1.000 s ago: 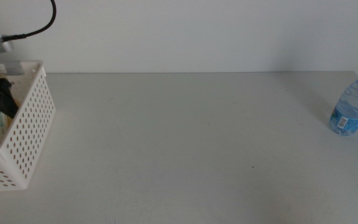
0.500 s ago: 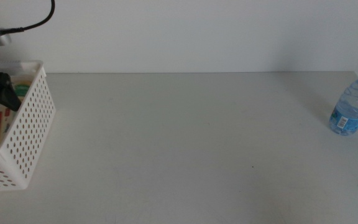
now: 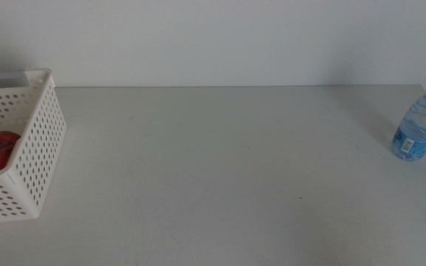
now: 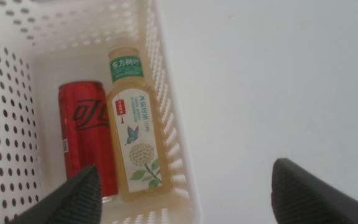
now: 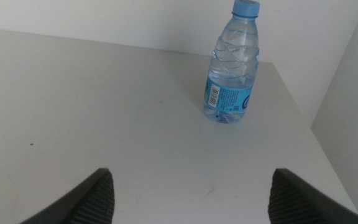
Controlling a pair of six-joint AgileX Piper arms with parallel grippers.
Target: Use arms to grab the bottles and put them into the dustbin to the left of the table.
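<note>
- Two pairs of dark jaws are seen spread wide and gripping nothing: the left gripper (image 4: 182,190) is held above the white perforated plastic basket (image 4: 173,134), and the right gripper (image 5: 191,196) is held low over the off-white matte tabletop (image 3: 220,162), aimed at the one bottle left standing.
- Inside the basket, a slim red soda can (image 4: 86,140) and a pale-yellow tea bottle with a green-and-white label (image 4: 135,130) are shown lying side by side and touching, the bottle against the wall nearest the table.
- From the middle view, only the can is glimpsed through the basket's open top at the table's left end.
- A small clear water bottle with a blue cap and blue label (image 5: 232,65) is pictured upright near the table's far right edge, well apart from the basket.
- Two of three containers are judged binned; the water bottle is yet to be gripped and carried across.
</note>
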